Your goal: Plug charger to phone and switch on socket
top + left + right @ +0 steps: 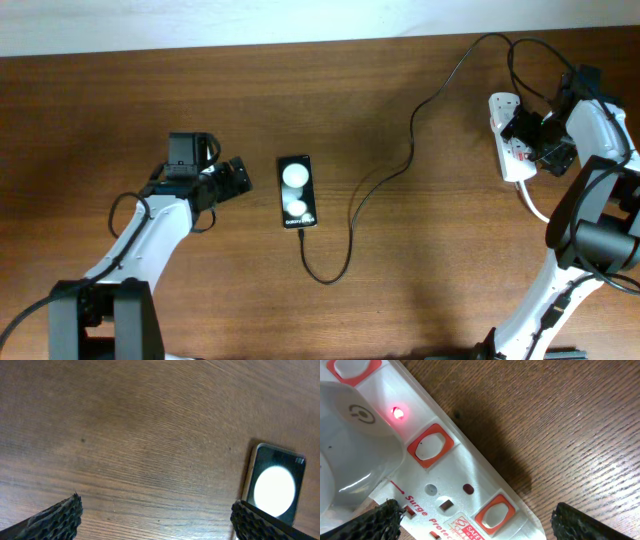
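Hovering over the lit socket [451, 478], the right jaws gape empty; the left jaws, beside the phone [297, 191], likewise.

Most likely a robotics lab or test bench in a plain indoor room. Judged from a black-and-white jointed left robot arm [150, 235] and a matching right robot arm [590, 215], both rising from the near edge of a dark brown wood-grain tabletop [430, 300] backed by a pale, bare wall strip [250, 20]. Sparse, staged layout: a small black rectangular smartphone [297, 190], a long thin black cable [412, 135], and a white plastic power strip [503, 110] with an orange-framed rocker switch [430, 445], a lit red indicator lamp [397, 412] and red "Surge" lettering [422, 510]. Impossible to tell more of the room beyond the wall.
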### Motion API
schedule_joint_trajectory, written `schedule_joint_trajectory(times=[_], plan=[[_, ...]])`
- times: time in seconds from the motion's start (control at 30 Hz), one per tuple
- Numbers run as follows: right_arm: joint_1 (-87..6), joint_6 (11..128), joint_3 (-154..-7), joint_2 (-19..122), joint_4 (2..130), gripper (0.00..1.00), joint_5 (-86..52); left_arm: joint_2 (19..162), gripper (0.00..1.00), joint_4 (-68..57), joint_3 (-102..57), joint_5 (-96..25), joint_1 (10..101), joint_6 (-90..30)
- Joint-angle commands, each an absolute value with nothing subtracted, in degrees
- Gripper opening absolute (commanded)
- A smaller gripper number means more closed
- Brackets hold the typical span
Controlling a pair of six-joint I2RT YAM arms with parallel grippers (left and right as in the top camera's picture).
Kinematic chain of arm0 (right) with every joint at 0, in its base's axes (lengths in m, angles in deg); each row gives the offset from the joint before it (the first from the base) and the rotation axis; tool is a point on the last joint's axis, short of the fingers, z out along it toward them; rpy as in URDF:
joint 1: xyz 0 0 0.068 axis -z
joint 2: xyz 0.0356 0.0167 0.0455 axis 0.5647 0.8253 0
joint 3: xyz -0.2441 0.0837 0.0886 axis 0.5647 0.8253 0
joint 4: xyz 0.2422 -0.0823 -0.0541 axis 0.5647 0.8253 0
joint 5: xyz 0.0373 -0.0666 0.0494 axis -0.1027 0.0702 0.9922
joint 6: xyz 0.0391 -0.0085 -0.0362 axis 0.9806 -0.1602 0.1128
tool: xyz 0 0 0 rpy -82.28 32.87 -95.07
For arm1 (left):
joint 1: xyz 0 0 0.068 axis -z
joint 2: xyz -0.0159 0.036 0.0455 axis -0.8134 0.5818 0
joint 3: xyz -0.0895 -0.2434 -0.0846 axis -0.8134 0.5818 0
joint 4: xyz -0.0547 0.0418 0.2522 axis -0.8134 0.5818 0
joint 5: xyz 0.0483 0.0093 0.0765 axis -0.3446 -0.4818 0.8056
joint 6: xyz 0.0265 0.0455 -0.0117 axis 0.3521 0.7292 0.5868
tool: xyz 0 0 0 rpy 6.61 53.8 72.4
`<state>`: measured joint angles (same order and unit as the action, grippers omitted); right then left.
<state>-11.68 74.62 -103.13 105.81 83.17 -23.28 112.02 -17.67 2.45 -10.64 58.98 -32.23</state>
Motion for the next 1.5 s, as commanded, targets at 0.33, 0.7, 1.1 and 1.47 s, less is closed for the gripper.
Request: schedule_joint_trajectory(times=[0.33, 0.7, 1.1, 1.47], plan=[[-12.1, 74.0, -101.7, 107.5, 83.8, 0.99, -25.6, 96.9, 0.99, -44.3, 30.0, -11.1, 62.3, -16.4], [-12.1, 74.0, -101.7, 107.5, 83.8, 0.99, -25.6, 85.6, 0.99, -62.3, 52.5, -10.0, 59.6, -13.5], [-12.1, 74.0, -101.7, 107.5, 83.8, 0.99, -25.6, 58.3, 0.99, -38.1, 56.6, -9.4, 59.6, -13.5], [-12.1, 74.0, -101.7, 107.5, 83.8, 0.99, -25.6, 18.9, 0.99, -34.6, 56.6, -8.1, 59.6, -10.9]])
